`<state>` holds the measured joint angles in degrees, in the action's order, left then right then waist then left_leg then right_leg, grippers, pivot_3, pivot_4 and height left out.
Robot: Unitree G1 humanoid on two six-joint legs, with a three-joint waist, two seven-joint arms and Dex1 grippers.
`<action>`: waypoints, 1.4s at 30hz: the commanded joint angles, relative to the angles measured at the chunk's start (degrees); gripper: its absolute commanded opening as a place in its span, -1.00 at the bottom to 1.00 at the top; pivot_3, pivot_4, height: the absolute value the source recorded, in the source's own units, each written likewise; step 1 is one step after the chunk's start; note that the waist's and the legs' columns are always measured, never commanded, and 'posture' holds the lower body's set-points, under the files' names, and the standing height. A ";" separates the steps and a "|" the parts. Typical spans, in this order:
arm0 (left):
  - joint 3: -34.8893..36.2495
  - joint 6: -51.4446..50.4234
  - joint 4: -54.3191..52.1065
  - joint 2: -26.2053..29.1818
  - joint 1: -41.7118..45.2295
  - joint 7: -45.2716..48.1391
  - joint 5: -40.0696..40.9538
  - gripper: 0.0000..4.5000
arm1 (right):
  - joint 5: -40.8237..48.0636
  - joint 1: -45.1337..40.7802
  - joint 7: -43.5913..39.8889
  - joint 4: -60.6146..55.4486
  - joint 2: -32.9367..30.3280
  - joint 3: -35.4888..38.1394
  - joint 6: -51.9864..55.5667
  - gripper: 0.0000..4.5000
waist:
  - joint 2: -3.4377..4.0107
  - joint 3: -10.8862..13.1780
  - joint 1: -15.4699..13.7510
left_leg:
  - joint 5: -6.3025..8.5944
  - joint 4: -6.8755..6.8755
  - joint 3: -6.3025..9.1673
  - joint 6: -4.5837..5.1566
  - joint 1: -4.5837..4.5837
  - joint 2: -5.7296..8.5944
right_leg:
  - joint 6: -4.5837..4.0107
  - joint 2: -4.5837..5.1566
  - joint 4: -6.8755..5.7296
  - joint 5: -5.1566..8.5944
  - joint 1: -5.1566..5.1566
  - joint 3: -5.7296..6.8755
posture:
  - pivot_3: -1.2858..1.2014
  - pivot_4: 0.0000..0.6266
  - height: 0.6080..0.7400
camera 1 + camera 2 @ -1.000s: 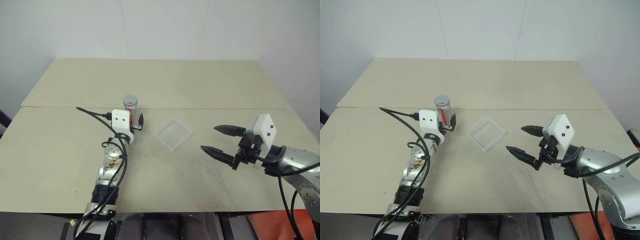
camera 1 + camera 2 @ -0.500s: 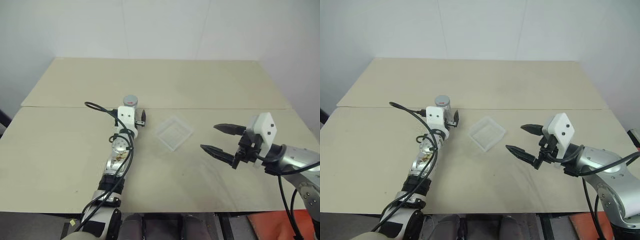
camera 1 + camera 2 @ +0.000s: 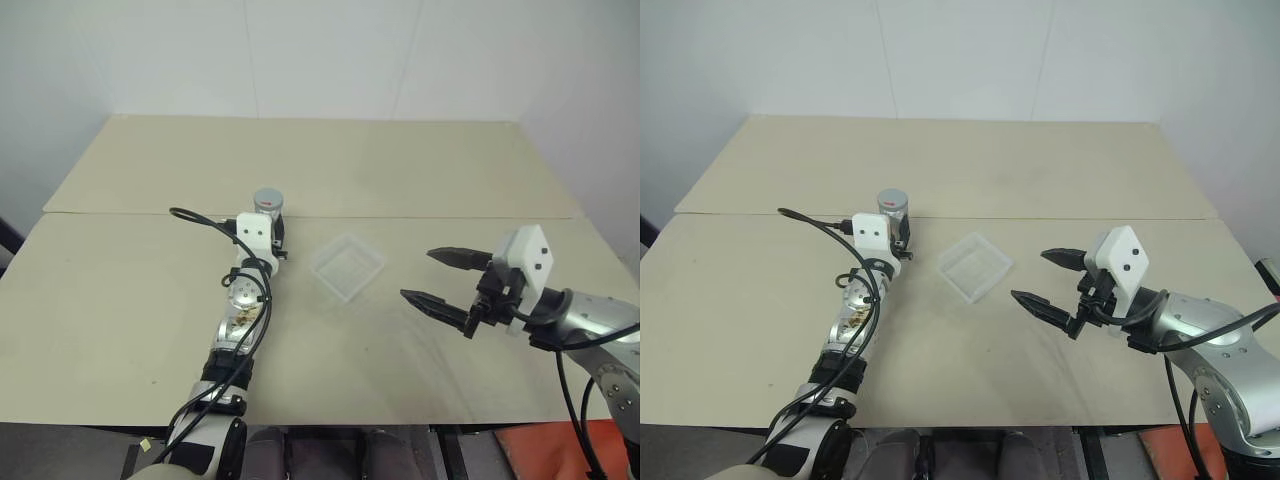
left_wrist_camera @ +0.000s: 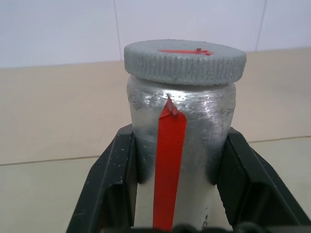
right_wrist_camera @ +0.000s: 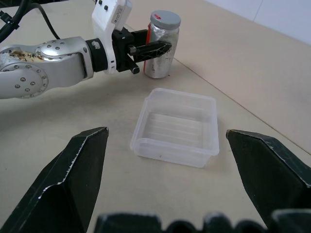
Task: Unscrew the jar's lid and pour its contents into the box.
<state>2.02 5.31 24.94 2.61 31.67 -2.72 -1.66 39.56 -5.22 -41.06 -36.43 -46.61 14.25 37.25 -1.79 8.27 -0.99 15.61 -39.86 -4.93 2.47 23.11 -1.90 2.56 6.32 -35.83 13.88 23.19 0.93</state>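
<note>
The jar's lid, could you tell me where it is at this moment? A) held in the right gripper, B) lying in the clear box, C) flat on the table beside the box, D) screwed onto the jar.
D: the grey lid sits on top of the jar, whose body the left gripper clamps below it.

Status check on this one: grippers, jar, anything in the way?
Left gripper shut on the jar, lid on. Right gripper open, apart from the box. Nothing in the way.
</note>
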 commanded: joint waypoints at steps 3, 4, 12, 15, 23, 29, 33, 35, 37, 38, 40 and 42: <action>-0.02 0.91 -2.59 0.52 -0.66 2.24 0.91 -0.17 | 0.80 -0.08 0.03 -2.38 0.15 0.79 -0.80 1.00 | 0.00 0.00 0.05 | 0.00 0.00 0.00 0.00 0.00 0.00 | 0.00 0.00 0.00 0.00 0.00 0.00 | 0.03 -0.52 1.00; 0.08 0.99 -3.19 0.97 -0.85 3.29 1.31 -0.17 | 0.84 -0.05 0.08 -2.52 0.23 0.72 -0.80 1.00 | 0.00 0.00 0.08 | 0.00 0.00 0.00 0.00 0.00 0.00 | 0.00 0.00 0.00 0.00 0.00 -0.01 | 0.03 -0.52 1.00; 3.26 -10.10 -18.04 13.19 -2.64 29.12 19.12 -0.17 | 1.39 -3.64 1.72 -2.96 2.24 -1.64 -0.23 1.00 | 0.01 0.00 0.67 | -0.02 0.01 -0.01 -0.04 -0.01 -0.05 | 0.00 -0.02 -0.08 0.00 0.07 -0.02 | 0.03 -0.52 1.00; 4.43 -17.59 -23.57 20.32 -3.59 41.99 28.54 -0.17 | 1.40 -7.68 2.99 -1.92 4.48 -4.21 0.24 1.00 | 0.03 0.00 0.93 | -0.05 0.02 -0.01 -0.08 -0.05 -0.08 | -0.01 -0.06 -0.14 0.01 0.07 -0.04 | 0.03 -0.52 1.00; 3.01 -25.93 -23.61 33.00 -3.60 70.61 39.02 -0.17 | 1.42 -24.82 7.21 2.82 11.50 -13.02 5.50 1.00 | 0.06 0.02 1.01 | -0.07 0.00 -0.04 -0.11 -0.03 -0.06 | -0.01 -0.08 -0.14 0.01 0.10 -0.02 | 0.03 -0.52 1.00; -0.18 -22.95 -19.23 31.97 -0.43 78.42 37.14 -0.17 | 3.17 -33.65 9.14 5.06 16.98 -16.95 9.78 1.00 | 0.07 0.02 0.55 | -0.07 -0.01 -0.05 -0.11 0.10 -0.06 | -0.03 -0.11 -0.25 0.02 0.14 0.06 | 0.03 -0.52 1.00; -0.97 -22.26 -17.34 29.90 1.68 79.00 36.14 -0.17 | 2.49 -37.26 10.17 6.08 19.99 -19.54 11.37 1.00 | 0.07 0.02 0.40 | -0.04 -0.14 -0.07 -0.06 0.24 -0.05 | -0.01 -0.10 -0.25 0.01 0.16 0.05 | 0.03 -0.52 1.00; -1.08 -21.77 -16.83 29.13 2.05 79.33 35.50 -0.17 | 1.69 -38.47 10.92 6.56 21.37 -20.90 11.97 1.00 | 0.07 0.02 0.51 | -0.04 -0.12 -0.08 -0.06 0.24 -0.06 | -0.01 -0.11 -0.26 0.01 0.18 0.05 | 0.03 -0.52 1.00; -1.10 -21.49 -16.62 28.65 2.20 79.49 35.10 -0.17 | 0.98 -39.11 11.54 6.95 22.30 -22.02 12.39 1.00 | 0.07 0.02 0.58 | -0.05 -0.12 -0.07 -0.06 0.23 -0.07 | -0.01 -0.11 -0.28 0.01 0.19 0.06 | 0.03 -0.52 1.00; -1.08 -21.41 -16.43 28.50 2.30 79.54 34.95 -0.17 | 0.54 -39.34 11.76 7.19 22.69 -22.56 12.48 1.00 | 0.07 0.02 0.65 | -0.05 -0.12 -0.07 -0.06 0.23 -0.07 | -0.01 -0.11 -0.28 0.01 0.19 0.05 | 0.03 -0.52 1.00; -0.95 -21.46 -16.49 28.28 2.44 79.75 34.96 -0.17 | -0.71 -39.67 11.99 7.47 23.26 -24.03 12.42 1.00 | 0.07 0.02 0.74 | -0.05 -0.12 -0.07 -0.06 0.22 -0.07 | -0.01 -0.11 -0.30 0.01 0.19 0.04 | 0.03 -0.52 1.00; -0.73 -21.52 -16.35 28.29 2.63 80.11 34.95 -0.17 | -2.50 -40.21 12.75 8.70 24.00 -25.14 12.40 1.00 | 0.07 0.02 0.83 | -0.05 -0.13 -0.07 -0.06 0.22 -0.07 | -0.01 -0.11 -0.31 0.01 0.19 0.04 | 0.03 -0.52 1.00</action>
<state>0.56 -17.32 9.54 31.02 32.81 76.72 32.87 38.34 -43.97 -29.16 -27.53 -23.01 -10.83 49.77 -1.72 8.29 -0.16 15.56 -39.98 -4.99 2.41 23.33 -1.97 2.55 6.21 -36.15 13.89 23.39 0.97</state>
